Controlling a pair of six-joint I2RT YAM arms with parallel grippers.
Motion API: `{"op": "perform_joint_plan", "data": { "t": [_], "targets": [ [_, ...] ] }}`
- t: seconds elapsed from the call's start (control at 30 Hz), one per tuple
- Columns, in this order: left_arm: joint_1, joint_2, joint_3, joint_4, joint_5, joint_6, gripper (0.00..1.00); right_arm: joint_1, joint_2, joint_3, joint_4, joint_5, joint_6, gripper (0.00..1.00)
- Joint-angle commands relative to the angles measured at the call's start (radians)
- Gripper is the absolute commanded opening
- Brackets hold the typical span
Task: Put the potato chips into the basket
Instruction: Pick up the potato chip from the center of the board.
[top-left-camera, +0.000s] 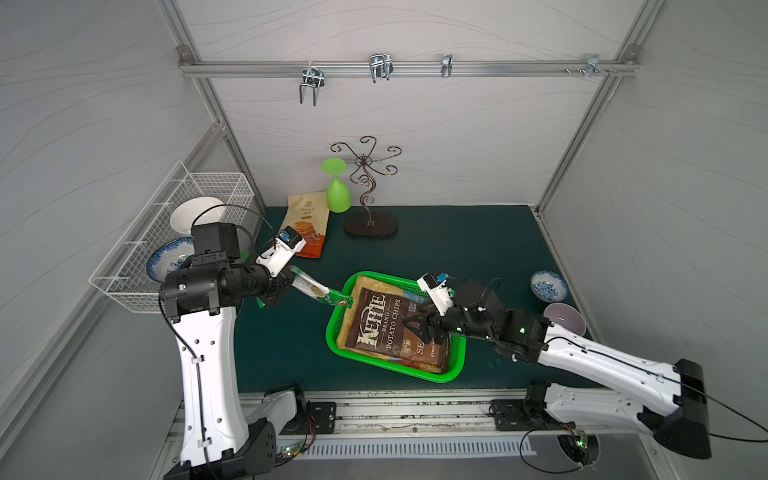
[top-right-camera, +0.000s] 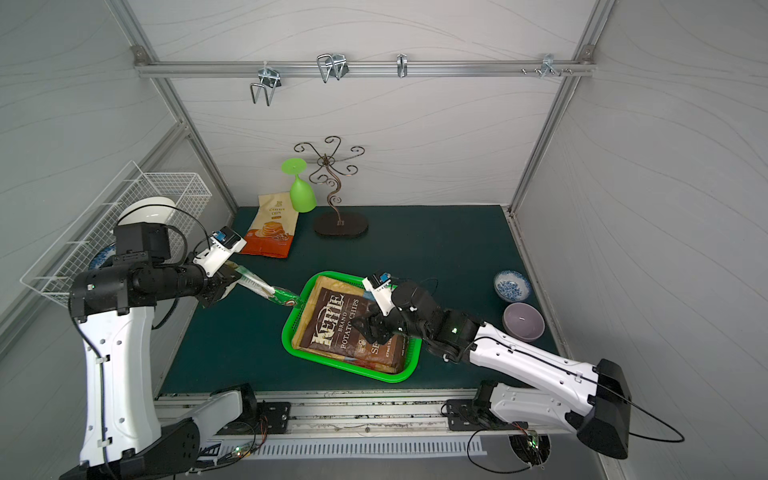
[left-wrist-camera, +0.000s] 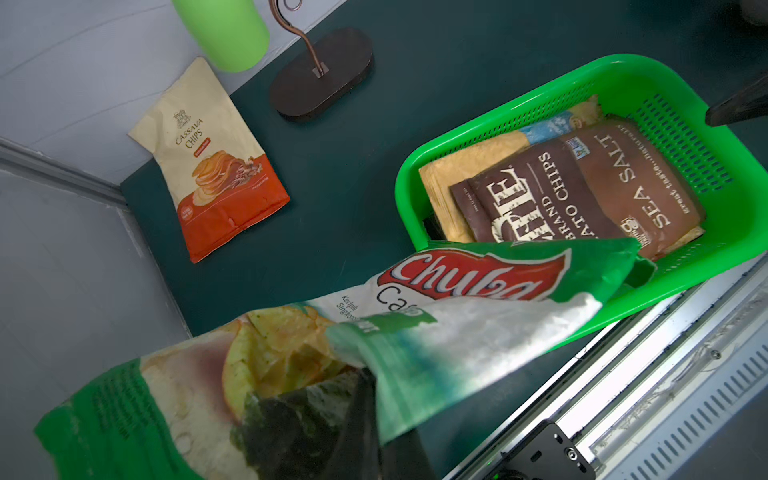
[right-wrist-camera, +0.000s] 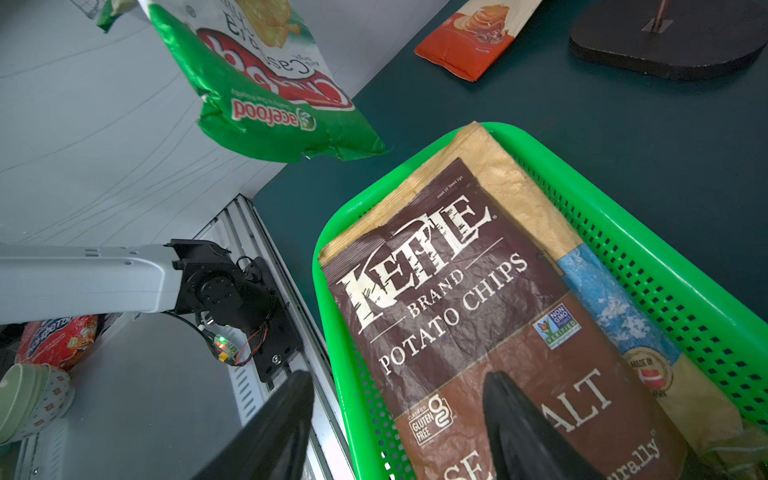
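Pinching jaws, left gripper: pressed together on the middle of one long side of the white-green bag, lifted off the tabletop, free end pointing at the corner of the basket nearest the left arm.
Left wrist view alone: black finger clamped over the printed chips; red "Chuba" lettering readable on the white-green bag; bag tip overlapping the basket rim.
Right wrist view alone: green end of the white-green bag hanging in the air, apart from the basket.
Spread jaws, right gripper: wide apart, in the air above the basket; both fingers over the Kettle bag, not touching it.
Basket contents: Kettle bag flat on top of the tan bag, blue band of the tan bag plain only in the wrist views.
Cassava Chips bag: leaning against the wall at the back left, just beside the green goblet, well apart from the basket.
Both top views alone: wire rack beside the left arm; blue-white bowl and purple bowl at the tabletop's right edge.
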Motion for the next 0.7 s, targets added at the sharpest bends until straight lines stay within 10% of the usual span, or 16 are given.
{"op": "perform_joint_plan", "data": {
  "t": [0.0,0.67],
  "targets": [
    [-0.079,0.010,0.049,0.007,0.012,-0.089,0.00,0.034,-0.014,0.070,-0.024,-0.015,-0.022,0.68],
    [-0.326,0.051,0.133,0.025,-0.083,-0.257,0.00,0.232,0.264,0.413,-0.148,0.187,-0.133,0.66]
  ]
}}
